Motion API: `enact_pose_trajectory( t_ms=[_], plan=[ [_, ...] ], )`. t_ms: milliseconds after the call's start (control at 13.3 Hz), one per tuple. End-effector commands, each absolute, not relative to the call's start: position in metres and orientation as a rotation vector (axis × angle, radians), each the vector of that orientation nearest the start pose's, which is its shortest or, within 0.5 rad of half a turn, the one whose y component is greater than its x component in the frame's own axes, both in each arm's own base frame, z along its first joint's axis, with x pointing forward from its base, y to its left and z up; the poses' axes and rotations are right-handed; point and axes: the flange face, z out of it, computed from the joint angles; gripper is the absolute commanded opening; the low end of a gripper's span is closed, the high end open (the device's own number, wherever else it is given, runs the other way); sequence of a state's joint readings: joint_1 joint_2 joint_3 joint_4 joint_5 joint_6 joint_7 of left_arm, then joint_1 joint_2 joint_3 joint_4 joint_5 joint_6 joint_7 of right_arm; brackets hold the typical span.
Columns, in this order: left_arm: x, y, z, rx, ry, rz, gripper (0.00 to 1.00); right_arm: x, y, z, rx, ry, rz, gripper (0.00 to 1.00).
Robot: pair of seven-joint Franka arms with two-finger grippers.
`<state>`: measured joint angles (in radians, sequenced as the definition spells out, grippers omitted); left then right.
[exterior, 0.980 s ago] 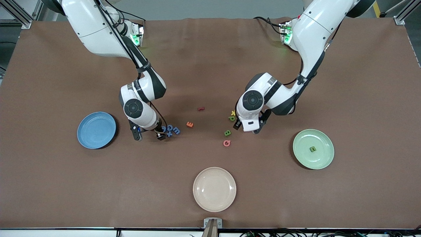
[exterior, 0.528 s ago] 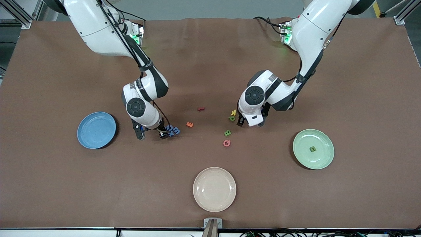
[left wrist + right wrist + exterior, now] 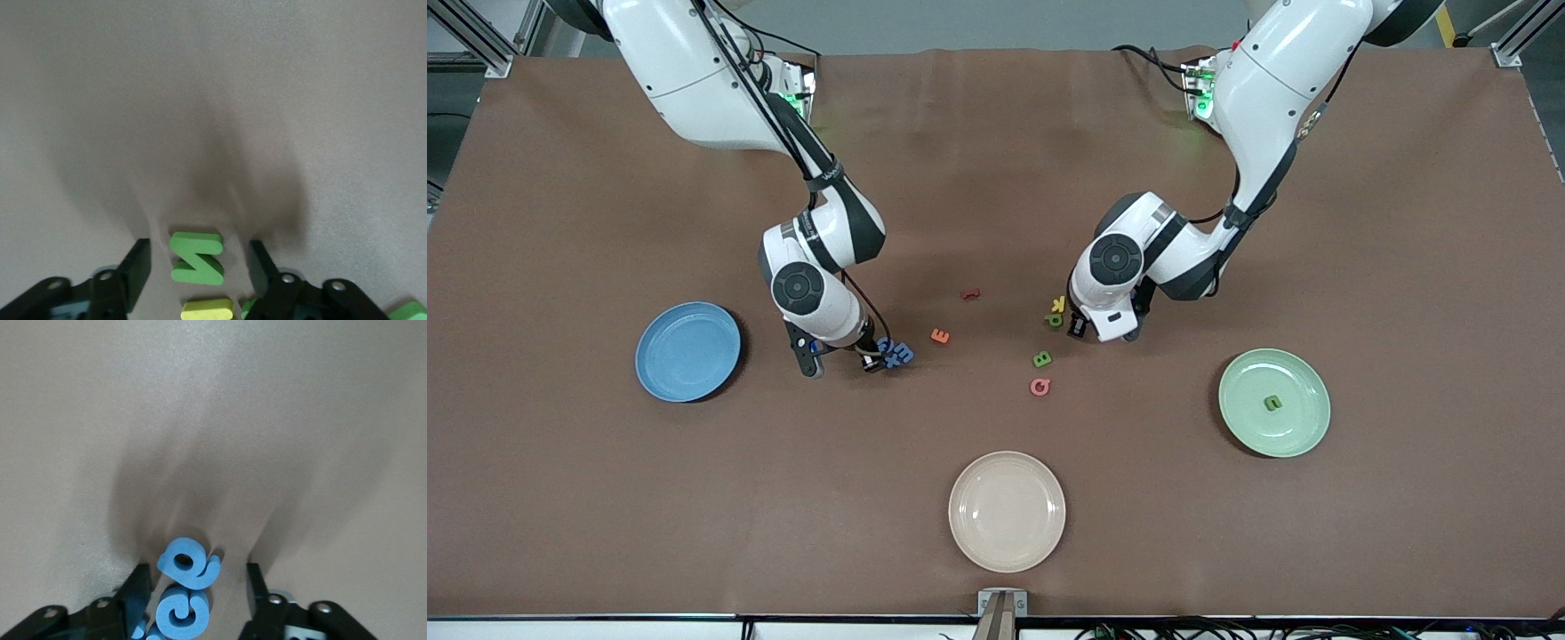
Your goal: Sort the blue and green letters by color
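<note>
Right claw (image 3: 195, 587), fingers spread, straddles blue letters (image 3: 189, 563) on the bench (image 3: 996, 178); left claw (image 3: 200, 267), likewise spread, brackets a green letter (image 3: 196, 257), its yellow neighbour (image 3: 207, 309) at six o'clock.

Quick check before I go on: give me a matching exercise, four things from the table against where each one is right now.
Things:
1. green S
2. green Z
3. blue letters
4. pink Q

Places:
A. on the bare table, nearer the front camera than the green B
B. between the open fingers of the left hand
C. on the green plate
D. bunched at the open right hand, toward the blue plate

Pairs: 1-C, 2-B, 3-D, 4-A
</note>
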<state>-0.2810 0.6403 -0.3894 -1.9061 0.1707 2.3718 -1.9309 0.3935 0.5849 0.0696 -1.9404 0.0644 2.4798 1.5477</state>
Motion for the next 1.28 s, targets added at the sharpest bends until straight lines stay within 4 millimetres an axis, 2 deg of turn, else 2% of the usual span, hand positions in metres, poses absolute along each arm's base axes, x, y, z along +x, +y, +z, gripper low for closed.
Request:
enact_pose_trajectory(
  t_ms=[0, 75, 151, 302, 452, 528, 603, 754, 980, 1131, 1206],
  plan=[
    [0.484, -0.372, 0.167, -2.509, -1.725, 0.238, 0.24, 0.550, 0.271, 0.173, -2.654, 1.683, 0.150, 0.45],
    [0.487, -0.371, 0.172, -2.519, -1.723, 0.230, 0.06, 0.550, 0.270, 0.173, -2.673, 1.668, 0.134, 0.41],
    [0.489, -0.372, 0.180, -2.532, -1.723, 0.218, 0.00, 0.552, 0.267, 0.173, -2.700, 1.643, 0.107, 0.35],
    [0.504, -0.369, 0.208, -2.554, -1.703, 0.181, 0.00, 0.553, 0.264, 0.173, -2.735, 1.615, 0.075, 0.25],
    [0.521, -0.365, 0.237, -2.566, -1.652, 0.162, 0.00, 0.555, 0.260, 0.173, -2.755, 1.603, 0.050, 0.20],
    [0.538, -0.355, 0.255, -2.574, -1.647, 0.152, 0.00, 0.555, 0.259, 0.176, -2.754, 1.604, 0.047, 0.20],
    [0.551, -0.343, 0.265, -2.577, -1.636, 0.149, 0.00, 0.556, 0.257, 0.179, -2.756, 1.603, 0.048, 0.18],
    [0.573, -0.304, 0.277, -2.626, -1.570, 0.148, 0.00, 0.561, 0.251, 0.191, -2.777, 1.557, 0.037, 0.12],
    [0.615, -0.213, 0.274, -2.707, -1.392, 0.086, 0.00, 0.568, 0.233, 0.214, -2.813, 1.518, 0.046, 0.11],
    [0.643, -0.156, 0.268, -2.747, -1.272, 0.025, 0.01, 0.569, 0.231, 0.218, -2.823, 1.496, 0.045, 0.20],
    [0.657, -0.134, 0.267, -2.762, -1.267, 0.026, 0.01, 0.569, 0.230, 0.218, -2.827, 1.498, 0.051, 0.30]
  ],
)
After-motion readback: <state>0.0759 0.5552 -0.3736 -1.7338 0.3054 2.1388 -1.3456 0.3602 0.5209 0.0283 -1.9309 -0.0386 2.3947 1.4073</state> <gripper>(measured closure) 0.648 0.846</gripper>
